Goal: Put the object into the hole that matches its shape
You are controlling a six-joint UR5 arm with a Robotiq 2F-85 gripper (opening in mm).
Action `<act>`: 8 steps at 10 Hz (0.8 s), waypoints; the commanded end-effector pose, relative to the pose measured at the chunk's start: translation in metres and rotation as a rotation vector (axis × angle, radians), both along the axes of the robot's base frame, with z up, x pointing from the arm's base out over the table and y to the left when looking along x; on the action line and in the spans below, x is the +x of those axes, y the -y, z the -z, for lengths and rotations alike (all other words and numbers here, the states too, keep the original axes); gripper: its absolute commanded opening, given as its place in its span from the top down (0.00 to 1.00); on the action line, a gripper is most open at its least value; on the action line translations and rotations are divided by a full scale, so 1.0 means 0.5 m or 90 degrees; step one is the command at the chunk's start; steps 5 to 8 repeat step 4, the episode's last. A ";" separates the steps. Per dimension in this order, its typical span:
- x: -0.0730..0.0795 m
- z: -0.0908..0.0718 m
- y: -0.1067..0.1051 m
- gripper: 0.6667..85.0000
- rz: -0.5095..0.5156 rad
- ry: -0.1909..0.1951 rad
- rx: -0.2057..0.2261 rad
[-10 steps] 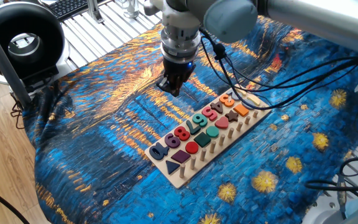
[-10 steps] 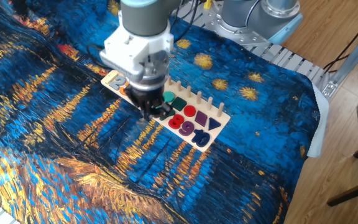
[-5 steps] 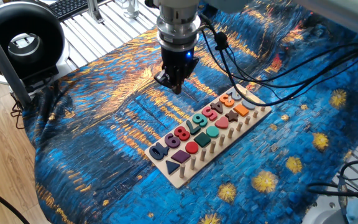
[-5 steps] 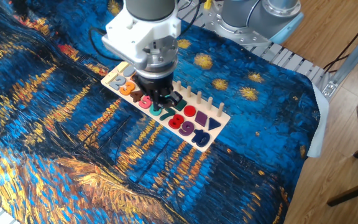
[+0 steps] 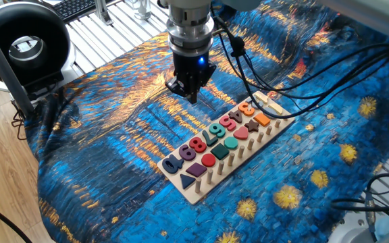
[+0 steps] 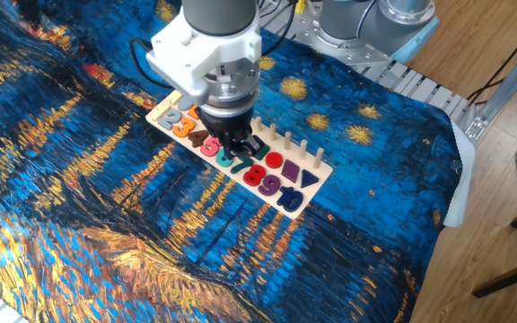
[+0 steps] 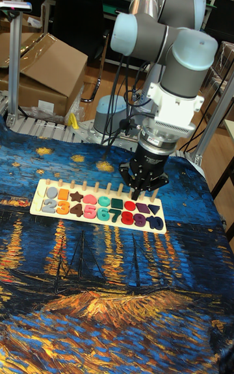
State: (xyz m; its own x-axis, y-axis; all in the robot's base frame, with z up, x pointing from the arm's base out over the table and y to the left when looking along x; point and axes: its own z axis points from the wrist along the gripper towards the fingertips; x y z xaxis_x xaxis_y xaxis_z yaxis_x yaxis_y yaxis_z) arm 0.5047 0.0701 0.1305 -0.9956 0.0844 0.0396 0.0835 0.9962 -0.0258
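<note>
My gripper (image 5: pixel 190 93) (image 6: pixel 232 151) (image 7: pixel 144 191) hangs well above the blue painted cloth, beside the long light-wood board (image 5: pixel 201 191) (image 7: pixel 39 212). Its fingers stand close together, and no object shows at their tips. The hole (image 5: pixel 270 106) is a slim pale slot at the board's far right end in one fixed view, well to the right of the gripper. Coloured numbers, shapes and pegs fill the rest of the board. In the other fixed view the gripper overlaps the middle of the board.
A black round device (image 5: pixel 22 44) stands at the back left on the slatted metal table. Black cables (image 5: pixel 282 81) trail from the arm over the cloth. The arm's own base (image 6: pixel 375 18) and a cardboard box (image 7: pixel 45 69) stand beyond the table.
The gripper has risen from the cloth and shifted slightly toward the board, fingers still together. The board and its pieces have not moved.
</note>
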 end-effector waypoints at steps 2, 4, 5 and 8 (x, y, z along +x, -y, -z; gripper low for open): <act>-0.010 0.012 0.007 0.99 -0.008 -0.018 -0.007; -0.009 0.015 0.014 0.99 -0.015 -0.018 -0.015; -0.009 0.015 0.014 0.99 -0.015 -0.018 -0.015; -0.009 0.015 0.014 0.99 -0.015 -0.018 -0.015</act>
